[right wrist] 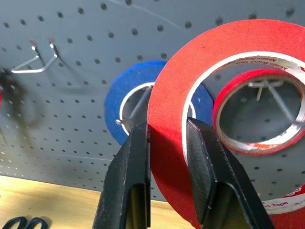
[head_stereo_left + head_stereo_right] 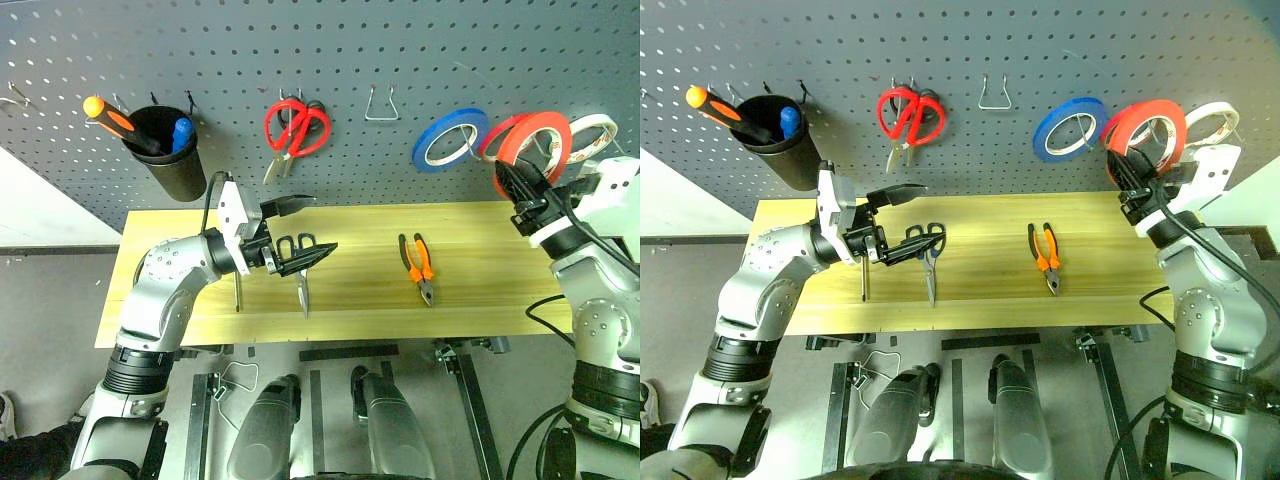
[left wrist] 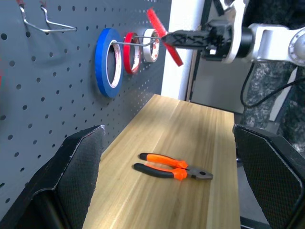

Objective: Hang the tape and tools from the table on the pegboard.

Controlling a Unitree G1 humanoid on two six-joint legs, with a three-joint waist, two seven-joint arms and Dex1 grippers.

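A: Start at the near edge. What's on the table (image 2: 470, 300)?

B: The screwdriver (image 2: 238, 292) and dark scissors (image 2: 301, 268) lie under the left gripper (image 2: 300, 232), which hovers with its jaws spread wide and nothing in them. The pliers (image 2: 418, 267) lie well to their right, untouched.

A: And the tape (image 1: 200, 109)?

B: Up at the pegboard (image 2: 400, 50). The right gripper (image 1: 167, 131) is clamped on the ring's lower rim, one finger inside the hole, one outside. It sits just in front of another red ring (image 1: 259, 112) on a hook, between the blue tape (image 2: 449, 138) and the white one (image 2: 592, 133).

A: How to hang it well?

B: I'd line the ring's hole up with the hook tip, slide it on squarely, and let go only once the wire carries it. The neighbouring rings look easy to knock.
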